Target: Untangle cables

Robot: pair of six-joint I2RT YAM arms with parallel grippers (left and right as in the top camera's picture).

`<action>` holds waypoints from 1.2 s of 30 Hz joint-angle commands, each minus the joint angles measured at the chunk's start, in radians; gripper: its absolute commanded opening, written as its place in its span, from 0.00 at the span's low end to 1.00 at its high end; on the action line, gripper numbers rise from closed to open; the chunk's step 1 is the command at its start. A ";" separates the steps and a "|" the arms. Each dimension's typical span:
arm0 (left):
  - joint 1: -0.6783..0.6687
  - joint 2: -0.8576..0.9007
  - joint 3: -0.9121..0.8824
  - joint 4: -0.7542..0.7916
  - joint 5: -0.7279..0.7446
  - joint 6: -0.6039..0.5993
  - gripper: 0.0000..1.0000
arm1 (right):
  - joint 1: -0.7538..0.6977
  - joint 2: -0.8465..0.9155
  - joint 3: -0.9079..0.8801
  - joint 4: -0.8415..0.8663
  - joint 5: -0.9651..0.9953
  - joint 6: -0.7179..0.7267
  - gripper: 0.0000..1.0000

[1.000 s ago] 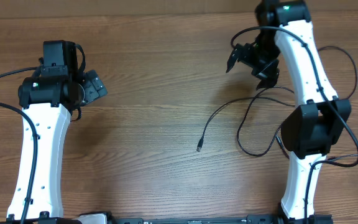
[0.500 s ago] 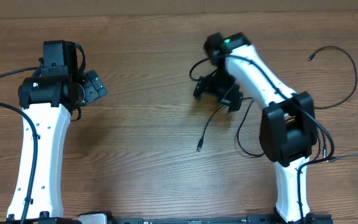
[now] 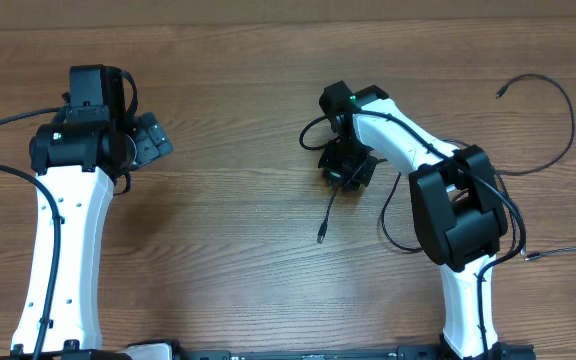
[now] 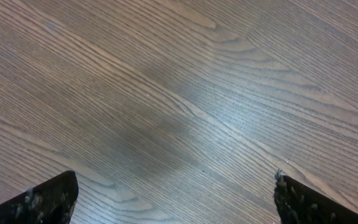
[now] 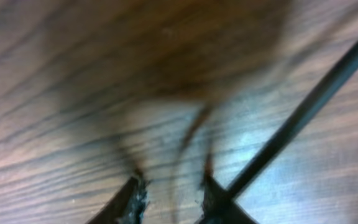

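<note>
One thin black cable lies on the table near its middle. Its plug points toward the near edge, and the cord runs up from it to the right gripper, which sits low over the cord's upper end. Just to the right, a loop of another thin cord curves beside the right arm and passes under it. A cable arcs over the far right of the table, well apart from both grippers.

In the right wrist view the cable crosses on a slant from the upper right down to the right-hand finger of the right gripper. The fingers stand close together with a narrow gap. The view is blurred, so I cannot tell whether the cord is pinched between them or only lies against the outside of one.

The left gripper is well apart at the left side, nowhere near any cable. Its wrist view shows the left gripper spread wide over bare wood, holding nothing.
</note>
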 commanded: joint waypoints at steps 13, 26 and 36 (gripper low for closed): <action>-0.002 0.006 -0.002 0.000 0.004 -0.021 1.00 | -0.251 -0.019 0.266 0.064 0.225 -0.031 0.04; -0.002 0.006 -0.002 0.000 0.004 -0.021 1.00 | -0.924 -0.018 0.687 0.163 0.322 -0.106 0.04; -0.002 0.006 -0.002 0.000 0.004 -0.021 1.00 | -1.155 -0.002 0.686 0.106 0.311 -0.163 0.60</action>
